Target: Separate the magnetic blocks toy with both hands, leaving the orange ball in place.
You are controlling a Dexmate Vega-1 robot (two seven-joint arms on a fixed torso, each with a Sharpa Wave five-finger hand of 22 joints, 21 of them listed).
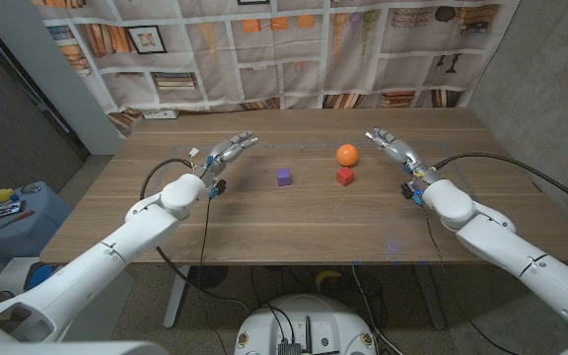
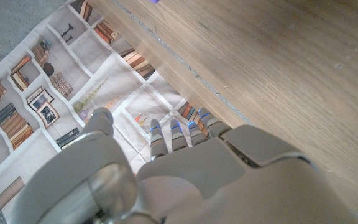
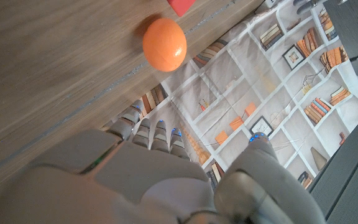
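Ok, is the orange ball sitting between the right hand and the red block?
Partly. The orange ball sits just behind the red block, nearer the right hand's fingertips, so a straight reach would brush it. Nothing lies between the left hand and the purple block.

I count two blocks: one purple block and one red block. One orange ball too.

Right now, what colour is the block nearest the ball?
Red: the block sits just in front of the orange ball, clearest in the head view.
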